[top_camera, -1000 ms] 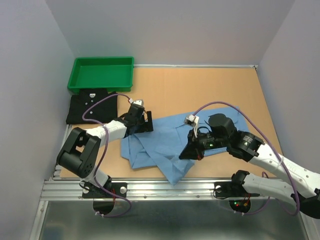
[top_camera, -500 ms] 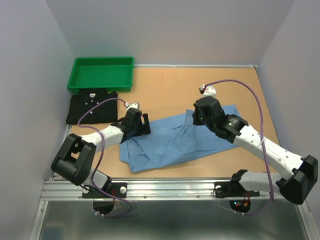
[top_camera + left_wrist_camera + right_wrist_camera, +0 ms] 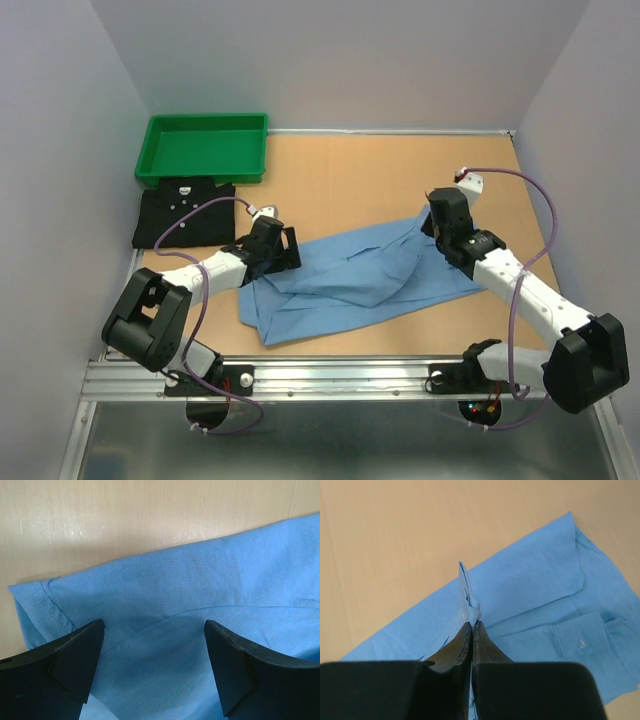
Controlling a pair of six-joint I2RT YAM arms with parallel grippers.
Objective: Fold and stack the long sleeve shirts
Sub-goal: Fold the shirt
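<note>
— Two shirts show in the top view; where do they lie?
— The black shirt (image 3: 185, 215) is folded and touches the near edge of the green tray (image 3: 205, 148). The light blue shirt (image 3: 350, 280) sprawls on the table (image 3: 350, 180), well to the right of the tray.
— What has just changed?
— A second ago the right gripper (image 3: 437, 222) was high over the shirt's near side. Now it has swung to the end farthest from the tray, dragging cloth along, so the shirt lies longer and flatter. The left gripper (image 3: 285, 248) has stayed at the tray-side end.
— And the left wrist view?
— Its jaws stand wide apart over the blue shirt's edge, gripping nothing.
— The right wrist view?
— Clenched tight on a raised pinch of blue cloth, with a buttoned cuff (image 3: 581, 643) beside it.
— What does that mean for the task?
— I judge this to be spreading before folding; stacking onto the black shirt is yet to come.
</note>
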